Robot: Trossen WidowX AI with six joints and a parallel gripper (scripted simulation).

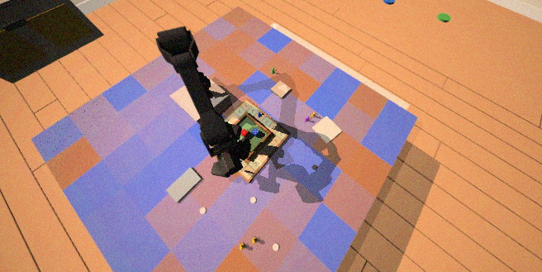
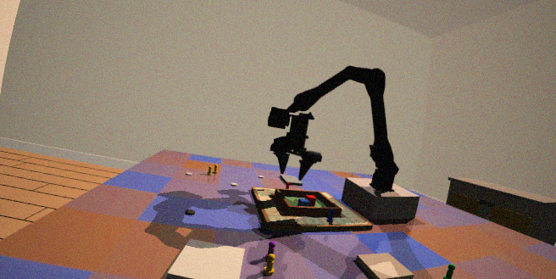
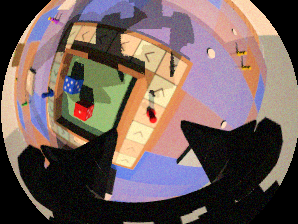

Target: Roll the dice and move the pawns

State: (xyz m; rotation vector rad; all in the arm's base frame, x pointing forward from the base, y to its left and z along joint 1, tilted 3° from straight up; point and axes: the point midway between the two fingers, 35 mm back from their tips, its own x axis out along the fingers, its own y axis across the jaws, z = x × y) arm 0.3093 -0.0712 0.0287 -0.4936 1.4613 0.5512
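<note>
While dice [image 2: 308, 200] lie trayed, hand [image 2: 297, 168] gapes empty.

No words, brands or numbers you can read, arrow marks on the board [image 3: 157, 63] squares, die faces too blurred to count

arm [image 2: 377, 109]: black
red die [image 2: 311, 198]: red
blue die [image 2: 303, 202]: blue
tray [image 2: 292, 199]: green floor, brown rim
board [image 2: 271, 220]: pale squares, dark arrows
red pawn [image 3: 152, 115]: red
blue pawn [image 2: 330, 217]: blue
mat [image 1: 124, 198]: blue, purple, orange patchwork
</note>
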